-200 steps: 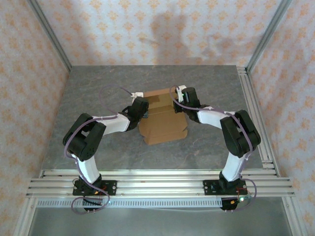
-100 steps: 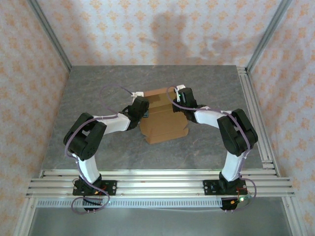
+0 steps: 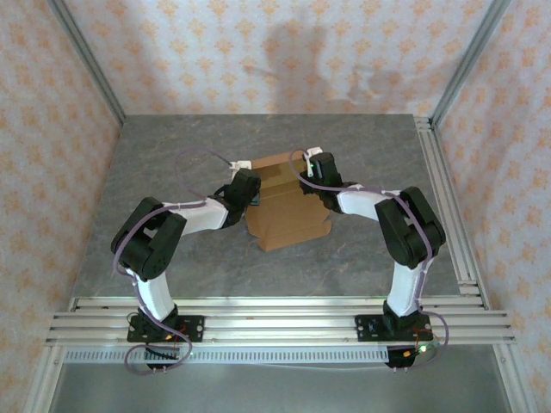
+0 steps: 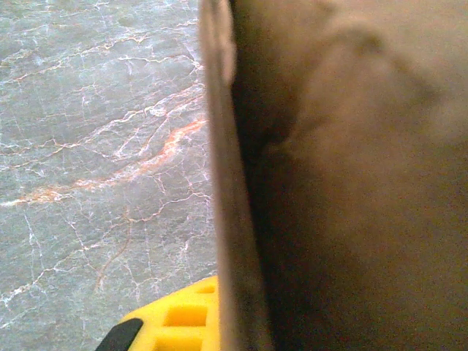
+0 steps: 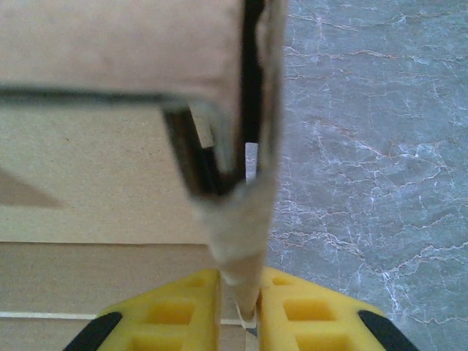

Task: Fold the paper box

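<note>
- The left arm rises from its base at the near edge, bends at a raised elbow and reaches inward and away, so the left tool (image 3: 248, 189) lies against the left side of the plain brown cardboard paper box (image 3: 288, 206).
- The right arm mirrors it: its elbow is high on the right, its forearm angles inward, and the right tool (image 3: 317, 169) meets the box's far right corner.
- In the right wrist view, the right tool (image 5: 245, 314) has its 2 yellow fingers (image 5: 183, 311) nearly together, with a thin upright cardboard wall of the paper box (image 5: 110, 44) loosely between them.
- In the left wrist view, 1 yellow finger (image 4: 179, 322) sits just left of an upright cardboard edge of the paper box (image 4: 344, 183). The board hides the other finger, but the left tool is nearly closed and most likely grips the board.
- Count: 2 arms, 2 tools, 1 paper box.
- The box rests near the middle of the grey marbled tabletop (image 3: 172, 163), between the 2 tools, partly folded, with its near end pointing at the bases.
- An aluminium rail frame (image 3: 275, 314) runs along the near edge under the bases.
- Walls with an orange floral pattern (image 3: 258, 52) stand on 3 sides.
- A thin purple cable (image 3: 202, 155) loops above the left tool.
</note>
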Tool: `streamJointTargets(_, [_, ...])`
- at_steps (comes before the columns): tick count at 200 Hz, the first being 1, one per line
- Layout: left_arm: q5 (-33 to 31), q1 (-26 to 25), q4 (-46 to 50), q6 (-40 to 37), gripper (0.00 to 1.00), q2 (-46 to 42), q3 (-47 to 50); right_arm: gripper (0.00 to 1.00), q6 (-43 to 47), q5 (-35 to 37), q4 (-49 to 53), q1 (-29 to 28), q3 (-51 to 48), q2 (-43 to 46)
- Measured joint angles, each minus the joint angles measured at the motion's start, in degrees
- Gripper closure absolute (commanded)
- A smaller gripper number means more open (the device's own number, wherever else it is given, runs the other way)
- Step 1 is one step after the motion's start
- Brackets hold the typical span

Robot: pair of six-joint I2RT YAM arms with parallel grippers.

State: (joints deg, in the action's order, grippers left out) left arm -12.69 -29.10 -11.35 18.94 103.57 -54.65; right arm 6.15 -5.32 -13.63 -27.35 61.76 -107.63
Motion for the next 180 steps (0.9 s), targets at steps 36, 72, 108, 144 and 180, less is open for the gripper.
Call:
streamJointTargets(36, [0.0,0.0,0.0,0.0,1.0,0.0,0.0,0.95,-0.1,0.5,-0.4,0.0,0.2,-0.5])
streamJointTargets(72, [0.0,0.0,-0.2,0.0,1.0,0.0,0.1,1.0,0.1,2.4,-0.5,-0.2,0.2,-0.5])
streamJointTargets(108, [0.0,0.0,-0.2,0.0,1.0,0.0,0.1,0.82,0.3,5.7,-0.6,-1.4,0.2,-0.7])
streamJointTargets(144, [0.1,0.0,-0.2,0.0,1.0,0.0,0.1,0.75,-0.9,5.8,-1.4,-1.5,0.8,-1.9])
streamJointTargets(180, [0.2,0.0,-0.2,0.0,1.0,0.0,0.1,0.77,-2.5,5.0,-2.3,-1.2,1.2,-2.6])
